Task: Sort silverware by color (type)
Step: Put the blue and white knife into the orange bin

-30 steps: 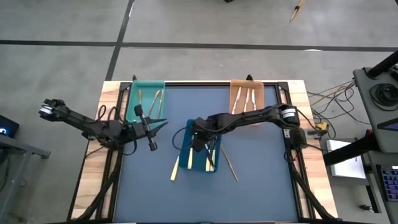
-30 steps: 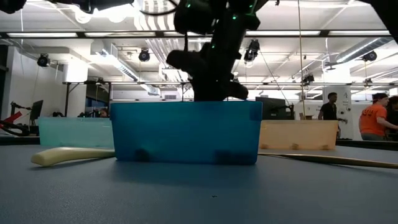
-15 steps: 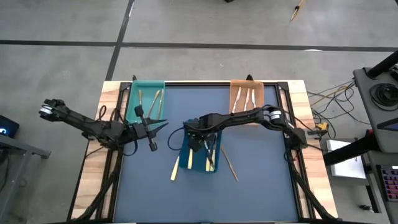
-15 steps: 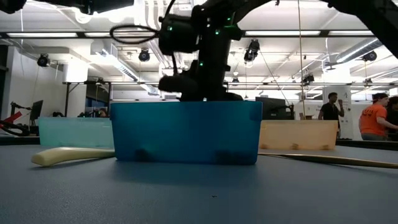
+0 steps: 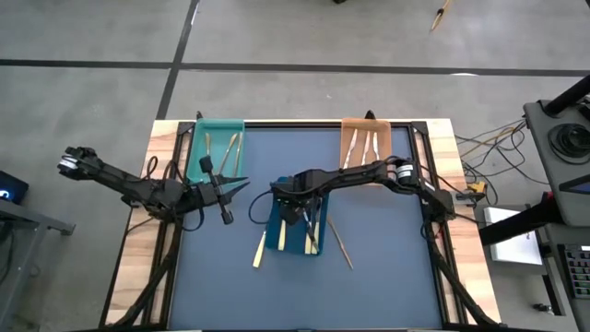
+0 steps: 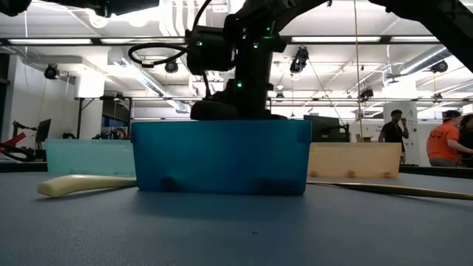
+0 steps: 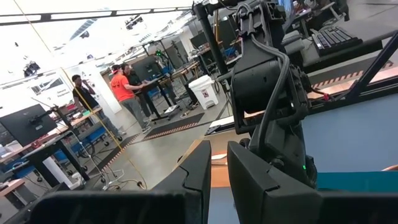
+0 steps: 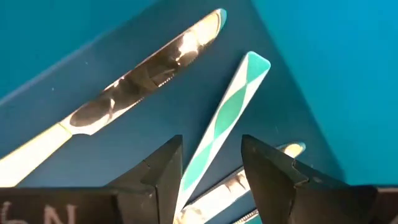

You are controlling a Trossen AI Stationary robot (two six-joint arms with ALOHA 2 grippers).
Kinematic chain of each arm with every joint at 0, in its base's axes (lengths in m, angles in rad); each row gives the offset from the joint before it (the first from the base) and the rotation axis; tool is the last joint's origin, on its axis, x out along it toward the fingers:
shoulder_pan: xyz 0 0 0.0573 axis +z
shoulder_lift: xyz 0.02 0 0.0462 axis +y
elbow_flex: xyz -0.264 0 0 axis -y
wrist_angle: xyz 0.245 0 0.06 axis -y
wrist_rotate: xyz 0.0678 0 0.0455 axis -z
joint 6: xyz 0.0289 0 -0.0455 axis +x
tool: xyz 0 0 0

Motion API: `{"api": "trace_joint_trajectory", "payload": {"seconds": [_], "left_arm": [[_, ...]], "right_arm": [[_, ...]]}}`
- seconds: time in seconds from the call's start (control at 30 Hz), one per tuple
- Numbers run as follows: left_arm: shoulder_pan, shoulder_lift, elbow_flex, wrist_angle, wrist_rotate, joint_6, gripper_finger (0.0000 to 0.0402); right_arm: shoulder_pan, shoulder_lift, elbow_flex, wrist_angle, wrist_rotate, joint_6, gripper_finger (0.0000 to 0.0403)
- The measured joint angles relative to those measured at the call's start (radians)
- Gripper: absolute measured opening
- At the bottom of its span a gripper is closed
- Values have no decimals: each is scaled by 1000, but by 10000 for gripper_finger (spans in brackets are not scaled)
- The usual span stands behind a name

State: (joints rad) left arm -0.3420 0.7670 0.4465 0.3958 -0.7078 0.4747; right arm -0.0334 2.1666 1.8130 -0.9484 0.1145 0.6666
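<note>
The right gripper (image 8: 208,168) has just opened over the blue tray (image 5: 277,238); its fingers (image 8: 165,165) now stand apart, astride a pale-blue handle (image 8: 233,109) lying loose inside beside a knife (image 8: 143,74). That piece looks next to be picked up. 2 pieces remain on the surface (image 5: 387,277), one cream (image 5: 260,250), one tan (image 5: 340,243). The left gripper (image 5: 227,187) waits near the teal tray (image 5: 195,148), fingers nearly together, holding nothing. No readable writing shows.

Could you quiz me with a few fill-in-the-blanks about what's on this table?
1. The right hand hangs over the ___ tray.
2. Its fingers stand ___.
3. The orange tray sits at the table's far ___ corner.
4. The left hand waits beside the ___ tray.

Missing words: blue; open; right; teal
</note>
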Motion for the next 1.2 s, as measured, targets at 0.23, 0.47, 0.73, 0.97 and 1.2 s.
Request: {"api": "trace_joint_trajectory", "payload": {"seconds": [0.23, 0.47, 0.73, 0.97, 1.2], "left_arm": [[0, 0, 0, 0, 0, 0, 36], [0, 0, 0, 0, 0, 7, 36], [0, 0, 0, 0, 0, 7, 36], [0, 0, 0, 0, 0, 7, 36], [0, 0, 0, 0, 1, 7, 36]], "right_arm": [[-8, 29, 0, 29, -1, 2, 156], [-9, 39, 1, 33, -4, 4, 127], [-10, 37, 1, 45, 4, 41, 39], [-9, 33, 27, 35, -1, 66, 29], [9, 8, 142, -78, 17, 32, 29]]}}
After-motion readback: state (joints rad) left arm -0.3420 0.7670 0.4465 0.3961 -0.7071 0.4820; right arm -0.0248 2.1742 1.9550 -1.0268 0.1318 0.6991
